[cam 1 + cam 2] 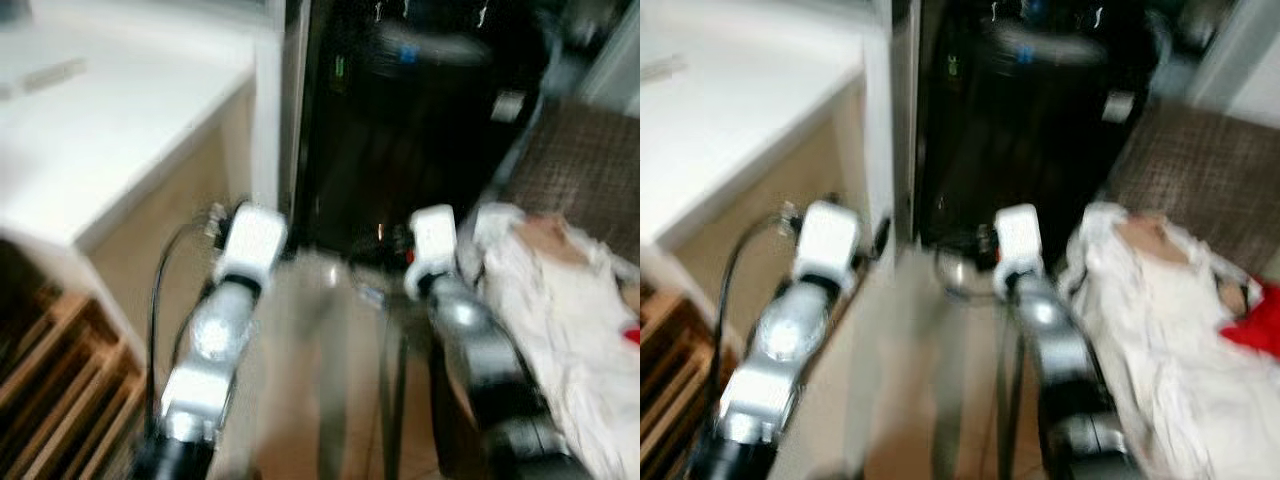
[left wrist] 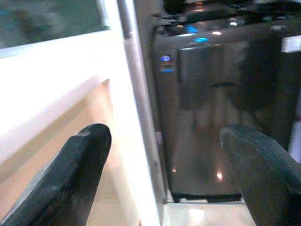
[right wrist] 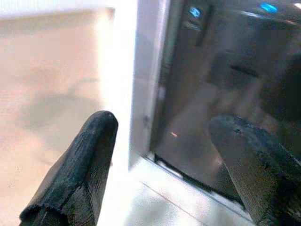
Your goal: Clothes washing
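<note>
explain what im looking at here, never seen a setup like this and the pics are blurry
This is a humanoid robot doing laundry in a home. The two top pictures come from a camera on its head, looking down at its own silver arms: the left arm and the right arm. Ahead stands a dark, glossy washing machine beside a white counter. A pile of mostly white clothes, with something red in it, lies to the robot's right, apart from both arms.

The two lower pictures come from cameras on the wrists, each looking along a gripper. The left gripper and right gripper both have their black fingers spread open and hold nothing, facing the machine's front. The blur suggests the robot is moving.
</note>
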